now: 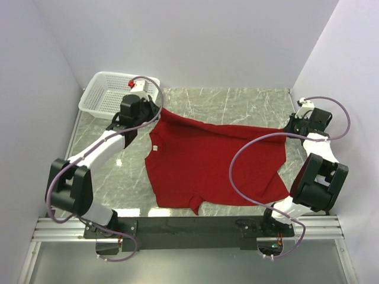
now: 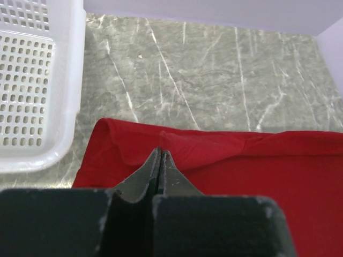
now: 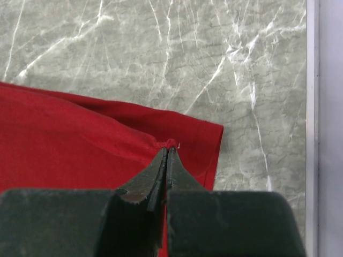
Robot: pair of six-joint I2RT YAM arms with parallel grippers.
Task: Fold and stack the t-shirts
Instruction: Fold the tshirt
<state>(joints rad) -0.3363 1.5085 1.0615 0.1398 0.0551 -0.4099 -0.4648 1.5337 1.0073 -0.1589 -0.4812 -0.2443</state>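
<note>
While the t-shirt (image 1: 207, 165) lies spread, a white basket (image 1: 109, 92) sits near its corner.

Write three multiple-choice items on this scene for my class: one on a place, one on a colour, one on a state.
1. Where is the basket?
A. far left corner
B. near right corner
C. centre

2. What colour is the t-shirt?
A. blue
B. red
C. white

3. How do the left jaws and right jaws stand?
A. both wide open
B. both shut on the t-shirt
C. both shut on the basket

Answers:
1. A, it sits at the top left of the overhead view.
2. B, the cloth is deep red in every view.
3. B, each wrist view shows closed tips pinching red cloth.
</note>
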